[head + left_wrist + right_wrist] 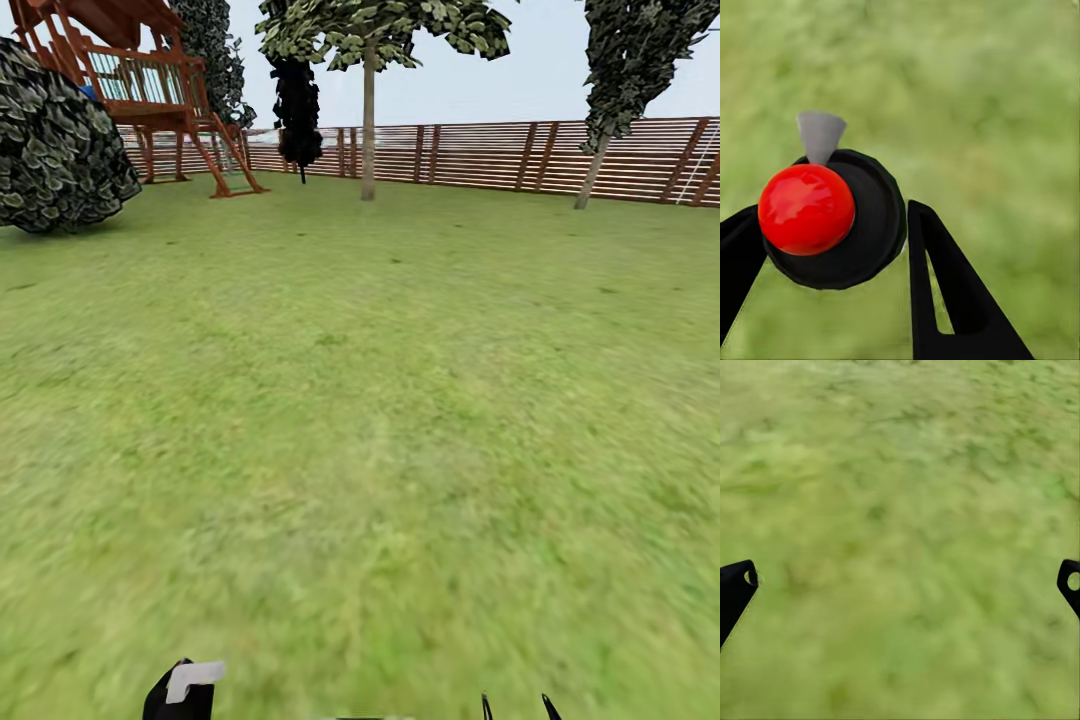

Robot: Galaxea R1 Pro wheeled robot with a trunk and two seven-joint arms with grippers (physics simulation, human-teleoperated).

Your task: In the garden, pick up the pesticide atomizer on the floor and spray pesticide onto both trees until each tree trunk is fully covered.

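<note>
Gripping: pesticide atomizer (832, 225), red-capped, is clamped between the left gripper (832, 255) fingers, low over the grass (360, 420) | right gripper (900, 585) is held spread wide, nothing inside | several trees (368, 120) are seen by the fence (480, 155).

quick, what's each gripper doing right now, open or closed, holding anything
Left gripper: shut on the dark round atomizer with a red knob and grey nozzle.
Right gripper: open, nothing between its fingers, green grass beyond.

Black red-capped atomizer (832, 225) between left fingers (945, 292).
</note>
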